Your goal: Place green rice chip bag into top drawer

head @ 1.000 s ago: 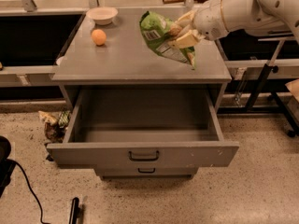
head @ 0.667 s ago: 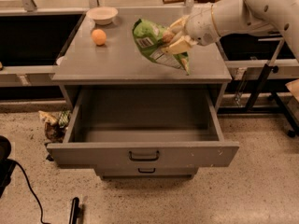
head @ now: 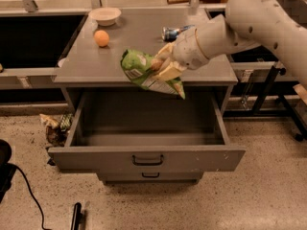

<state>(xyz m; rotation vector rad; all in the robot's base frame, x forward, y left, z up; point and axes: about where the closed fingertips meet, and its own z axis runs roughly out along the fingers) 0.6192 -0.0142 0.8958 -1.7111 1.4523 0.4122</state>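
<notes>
The green rice chip bag (head: pixel 144 73) hangs in the air over the front edge of the cabinet top, above the open top drawer (head: pixel 146 128). My gripper (head: pixel 162 67) is shut on the bag's upper right part, reaching in from the right. The drawer is pulled out wide and its grey inside looks empty; its dark loop handle (head: pixel 147 160) is centred on the front panel. The bag's lower corner points down and right toward the drawer opening.
On the cabinet top (head: pixel 139 37) lie an orange (head: pixel 101 38), a white bowl (head: pixel 105 16) and a blue-and-silver can (head: pixel 173 31). The lower drawer (head: pixel 150 176) is closed. Crumpled litter (head: pixel 55 126) lies on the floor at the left, a dark cable (head: pixel 29 195) at bottom left.
My gripper has carried the green bag left, forward and down, from over the cabinet top's right side to over the open drawer. The blue-and-silver can is now uncovered.
</notes>
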